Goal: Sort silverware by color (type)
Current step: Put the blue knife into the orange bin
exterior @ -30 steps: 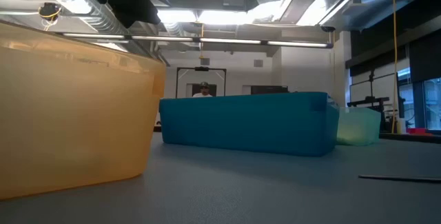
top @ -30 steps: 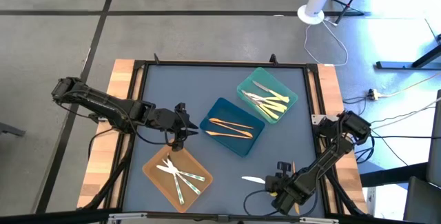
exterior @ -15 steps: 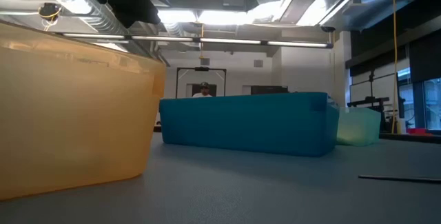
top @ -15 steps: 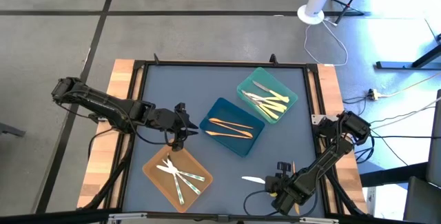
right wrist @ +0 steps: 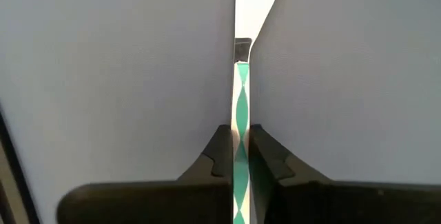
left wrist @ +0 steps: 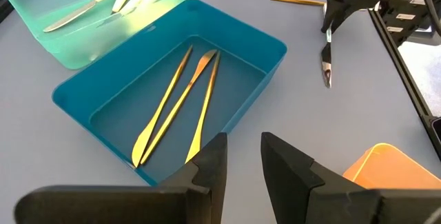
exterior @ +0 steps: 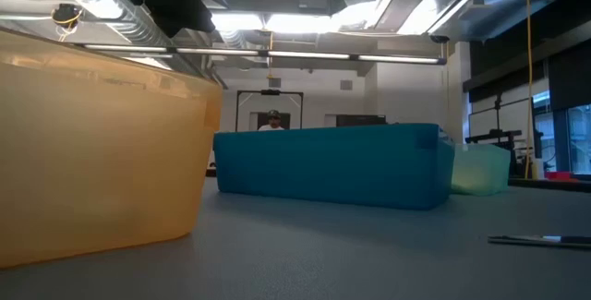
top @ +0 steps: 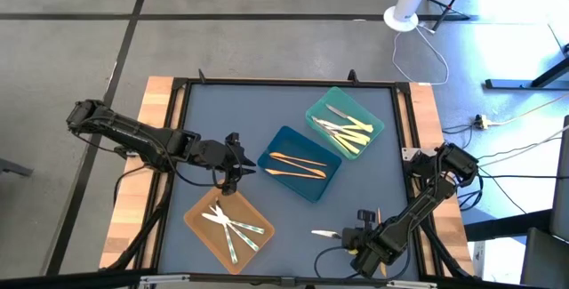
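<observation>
While both arms hold their places, the white plastic knife with a green-patterned handle [top: 326, 233] has slid slightly along the grey-blue surface [top: 284, 111] toward the right pincer [top: 356, 236], which is clenched on its handle. I judge this the start of a pick-up, with the knife bound for the orange rectangular tray [top: 229, 220] that holds the other white pieces. That arm lies low along the surface's near right edge, reaching in toward the middle. An orange utensil [top: 378, 217] lies just beside it, unsorted. The left pincer [top: 233, 172] hangs nearly closed and empty between the orange tray and the dark blue rectangular tray [top: 300, 163].
</observation>
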Controlling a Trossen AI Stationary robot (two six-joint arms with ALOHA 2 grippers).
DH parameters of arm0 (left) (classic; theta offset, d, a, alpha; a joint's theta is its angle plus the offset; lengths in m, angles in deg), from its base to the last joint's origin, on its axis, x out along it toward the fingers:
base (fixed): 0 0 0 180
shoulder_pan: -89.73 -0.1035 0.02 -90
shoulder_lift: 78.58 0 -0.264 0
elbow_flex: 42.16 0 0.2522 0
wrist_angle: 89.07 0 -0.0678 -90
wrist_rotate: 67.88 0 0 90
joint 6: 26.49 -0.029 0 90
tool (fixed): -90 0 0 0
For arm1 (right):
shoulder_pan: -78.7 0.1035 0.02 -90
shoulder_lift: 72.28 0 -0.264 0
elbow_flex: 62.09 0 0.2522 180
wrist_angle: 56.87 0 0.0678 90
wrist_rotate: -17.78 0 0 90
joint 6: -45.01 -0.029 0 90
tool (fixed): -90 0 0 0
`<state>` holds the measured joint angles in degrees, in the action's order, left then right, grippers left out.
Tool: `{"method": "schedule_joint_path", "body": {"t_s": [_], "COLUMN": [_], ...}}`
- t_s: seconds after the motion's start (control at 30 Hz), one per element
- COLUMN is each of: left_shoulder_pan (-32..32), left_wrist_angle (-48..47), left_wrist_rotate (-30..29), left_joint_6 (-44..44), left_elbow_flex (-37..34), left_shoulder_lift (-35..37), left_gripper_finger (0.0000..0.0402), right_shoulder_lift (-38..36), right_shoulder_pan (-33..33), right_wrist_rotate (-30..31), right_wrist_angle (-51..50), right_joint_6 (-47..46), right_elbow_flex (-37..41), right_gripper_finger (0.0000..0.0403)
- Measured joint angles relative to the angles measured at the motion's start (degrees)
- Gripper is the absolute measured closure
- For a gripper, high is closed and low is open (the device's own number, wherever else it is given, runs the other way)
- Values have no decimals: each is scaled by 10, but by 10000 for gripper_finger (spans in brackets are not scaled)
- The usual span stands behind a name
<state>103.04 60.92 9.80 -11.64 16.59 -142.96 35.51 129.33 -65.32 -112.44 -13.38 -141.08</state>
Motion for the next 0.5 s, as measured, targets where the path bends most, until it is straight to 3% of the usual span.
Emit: {"method": "schedule_joint_path", "body": {"t_s": [0.5], "left_shoulder_pan": [0], "left_wrist_angle": [1], "left_wrist_rotate": [0], "left_joint_6": [0], "left_elbow_flex": [0], "left_shoulder_lift": [0], "left_gripper_finger": [318], "right_shoulder_lift": [4], "right_shoulder_pan": [-20], "right_wrist_rotate": [-26], "right_wrist_angle": [-21], "right_joint_6": [4], "right_elbow_flex": [-27], "right_gripper_finger": [396]}}
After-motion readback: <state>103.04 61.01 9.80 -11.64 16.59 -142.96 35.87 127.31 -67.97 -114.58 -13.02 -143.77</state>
